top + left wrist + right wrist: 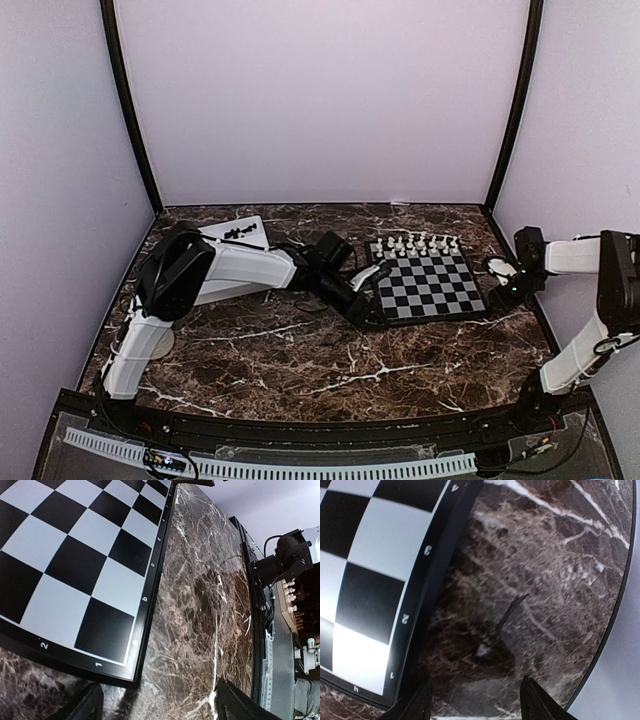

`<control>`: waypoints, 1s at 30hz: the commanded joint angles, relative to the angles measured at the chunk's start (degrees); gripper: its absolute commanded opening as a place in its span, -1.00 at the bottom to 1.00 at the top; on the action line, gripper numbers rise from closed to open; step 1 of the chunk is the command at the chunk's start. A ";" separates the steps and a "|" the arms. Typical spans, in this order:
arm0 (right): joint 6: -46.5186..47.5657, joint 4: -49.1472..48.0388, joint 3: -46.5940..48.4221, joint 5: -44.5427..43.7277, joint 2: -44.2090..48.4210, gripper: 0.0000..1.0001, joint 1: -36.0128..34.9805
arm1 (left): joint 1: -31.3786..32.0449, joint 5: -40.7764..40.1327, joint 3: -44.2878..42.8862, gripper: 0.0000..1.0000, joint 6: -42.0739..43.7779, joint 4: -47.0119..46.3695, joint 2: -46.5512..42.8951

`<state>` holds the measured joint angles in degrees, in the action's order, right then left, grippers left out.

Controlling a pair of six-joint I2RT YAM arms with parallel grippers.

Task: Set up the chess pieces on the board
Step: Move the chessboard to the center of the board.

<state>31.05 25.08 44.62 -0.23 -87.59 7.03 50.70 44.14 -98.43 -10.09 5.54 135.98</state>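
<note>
From above alone, white chess pieces (420, 243) on board (435, 295); left tool (157, 700), right tool (475, 697) agape, empty

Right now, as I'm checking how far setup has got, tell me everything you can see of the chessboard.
The board is a small square panel with black and silver-grey checks and a thin black rim printed with white numbers and letters. It lies flat on the dark marble table, right of centre, slightly turned. White pieces stand along its far edge; the remaining squares look bare.
</note>
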 commanded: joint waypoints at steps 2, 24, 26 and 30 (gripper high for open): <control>2.02 6.14 -3.60 1.44 4.89 0.24 -1.05 | 1.64 -4.49 4.61 0.57 3.14 10.61 -2.22; -0.94 7.50 -0.02 6.92 11.22 0.26 -0.58 | -12.75 -56.33 10.52 0.79 0.59 35.46 -24.93; -1.59 7.25 0.25 7.31 10.69 0.25 -1.21 | -14.16 -55.32 9.34 0.79 -0.86 35.49 -23.79; -2.56 6.86 0.10 8.04 10.24 0.24 -2.69 | -15.34 -53.55 6.32 0.75 -2.29 36.21 -20.82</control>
<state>30.35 32.95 43.53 5.76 -76.64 5.78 35.31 -9.45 -89.19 -10.17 38.83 112.90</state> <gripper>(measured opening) 0.624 0.882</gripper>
